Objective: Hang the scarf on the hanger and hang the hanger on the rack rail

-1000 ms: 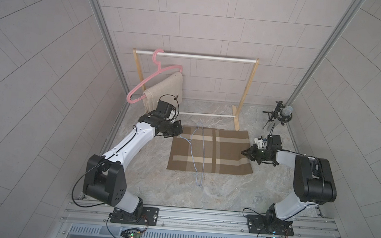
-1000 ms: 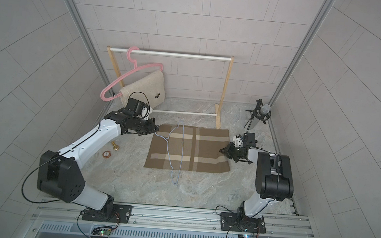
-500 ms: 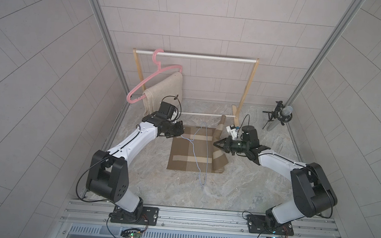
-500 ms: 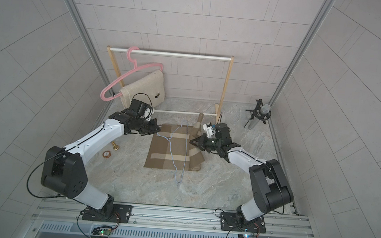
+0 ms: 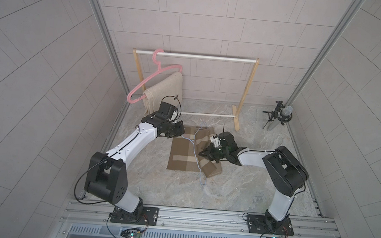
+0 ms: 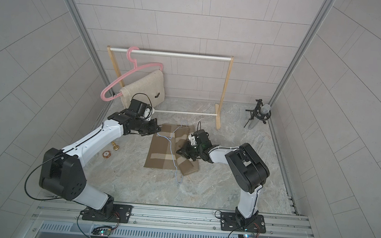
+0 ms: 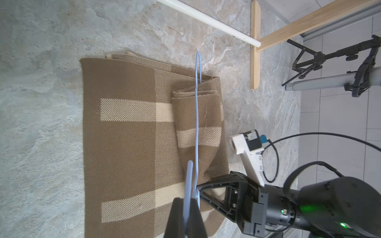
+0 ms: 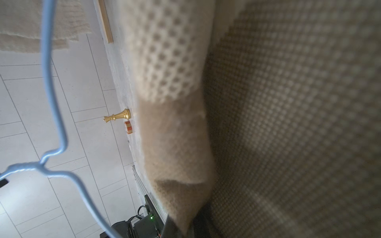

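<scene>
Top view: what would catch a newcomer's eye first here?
A brown checked scarf lies mid-table, one side pinched up by the right gripper; the left gripper grips a blue wire hanger lying across it. Behind, a pink hanger with a beige cloth hangs on the rack.

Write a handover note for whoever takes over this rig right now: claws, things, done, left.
Left claw: shut on the blue hanger, which lies across the brown scarf on the table.
Right claw: shut on the scarf's edge, that side folded up toward the hanger.
Done: both grasped, fold begun.
Left: drape the scarf over the hanger's bar, then probably hook it on the rail.
</scene>
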Robot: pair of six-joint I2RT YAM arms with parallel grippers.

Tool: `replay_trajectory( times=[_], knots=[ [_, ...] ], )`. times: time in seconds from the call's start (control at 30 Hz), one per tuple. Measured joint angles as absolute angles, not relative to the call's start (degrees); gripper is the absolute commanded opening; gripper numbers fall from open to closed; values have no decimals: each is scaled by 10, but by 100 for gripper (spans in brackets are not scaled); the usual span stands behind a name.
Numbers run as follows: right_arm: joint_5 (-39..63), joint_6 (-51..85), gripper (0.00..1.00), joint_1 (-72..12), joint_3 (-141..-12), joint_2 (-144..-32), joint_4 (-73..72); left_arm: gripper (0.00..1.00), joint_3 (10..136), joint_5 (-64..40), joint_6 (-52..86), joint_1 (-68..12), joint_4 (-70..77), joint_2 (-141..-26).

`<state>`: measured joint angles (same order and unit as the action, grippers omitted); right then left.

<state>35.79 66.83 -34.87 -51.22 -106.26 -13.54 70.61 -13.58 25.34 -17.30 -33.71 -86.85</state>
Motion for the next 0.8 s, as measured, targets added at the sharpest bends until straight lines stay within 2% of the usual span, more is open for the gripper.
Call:
replay_trajectory(
  times=[0.3,0.37,0.57,0.8],
  knots=[
    [364,725,0,-374,-548,-1133,-220,0,730,-142,267,-214,-345,-853],
    [364,728,5,-376,-565,-1139,-230,0,730,-146,271,-217,-347,-846],
    [360,716,33,-379,-586,-1131,-236,0,739,-150,273,-219,-352,-844],
    [341,652,49,-355,-536,-1024,-128,0,759,-130,262,-219,-376,-845]
  ],
)
